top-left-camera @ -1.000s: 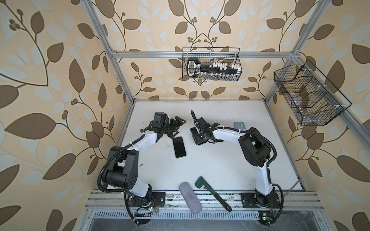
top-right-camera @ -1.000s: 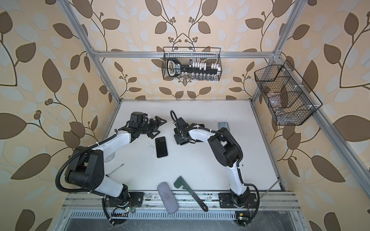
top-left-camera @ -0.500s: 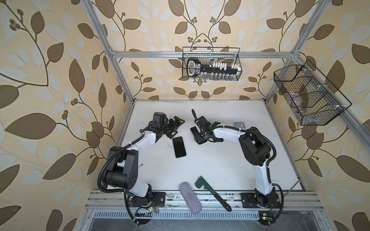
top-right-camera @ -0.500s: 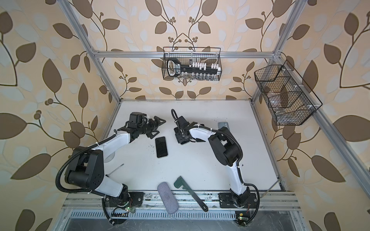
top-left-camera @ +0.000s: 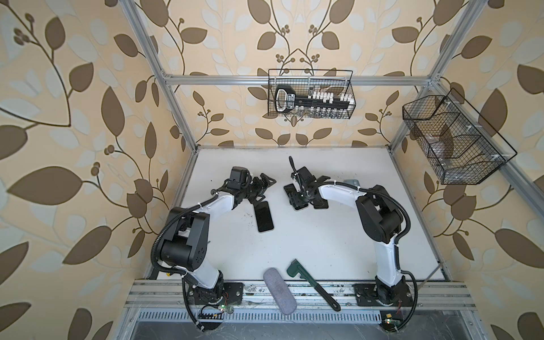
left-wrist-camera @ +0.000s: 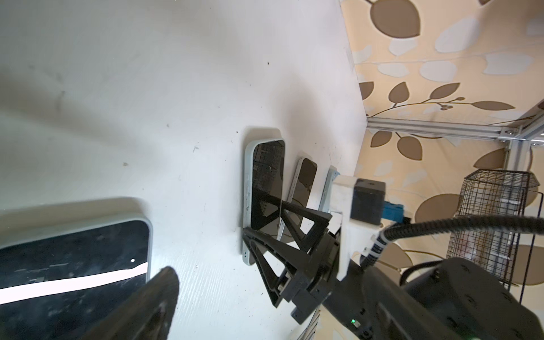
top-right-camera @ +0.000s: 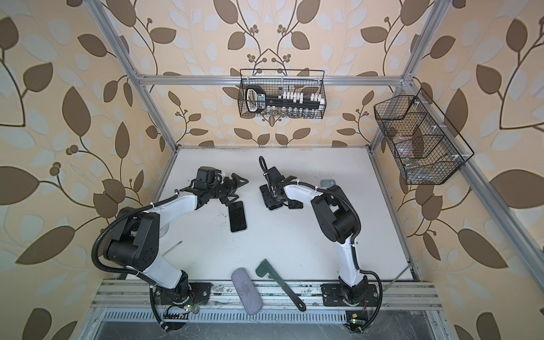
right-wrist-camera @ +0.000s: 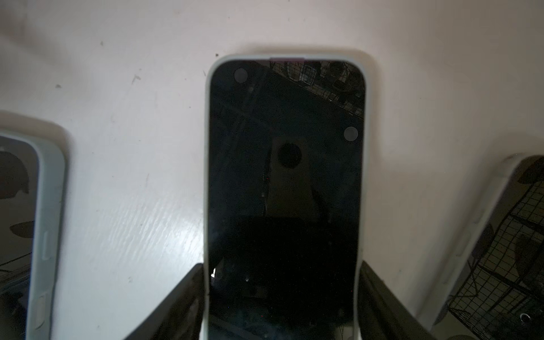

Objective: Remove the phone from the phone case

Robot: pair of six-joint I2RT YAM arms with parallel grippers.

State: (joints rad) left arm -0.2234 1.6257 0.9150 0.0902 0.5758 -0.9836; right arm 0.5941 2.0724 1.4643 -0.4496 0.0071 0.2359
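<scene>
Grip first: your right gripper (right-wrist-camera: 282, 266) has its jaws partly closed across the width of one phone case (left-wrist-camera: 248, 200), with a finger (right-wrist-camera: 176, 303) against each long edge at one end. The phone (right-wrist-camera: 282, 182) sits fully inside that pale case, screen up, flat on the white table (top-left-camera: 323, 250) around the middle of its far half.

Count three cased phones in all. Besides the gripped one, a second (top-left-camera: 321, 203) lies just to its right, at an angle to it. A third (top-left-camera: 264, 216) lies to its left, a little nearer and slightly angled.

Your left gripper (top-left-camera: 263, 191) hangs over the far end of that third phone, jaws spread wide with nothing between them. It does not touch the phone.

One small grey piece (top-left-camera: 350, 182) lies farther right, too small to name. At the near edge you have one grey oblong pad (top-left-camera: 279, 291) and one dark green wrench-shaped tool (top-left-camera: 312, 284).

Two wire baskets hang on the walls. One (top-left-camera: 323, 81) is on the far wall and holds a socket rail. The other (top-left-camera: 471, 164) is on the right wall.
</scene>
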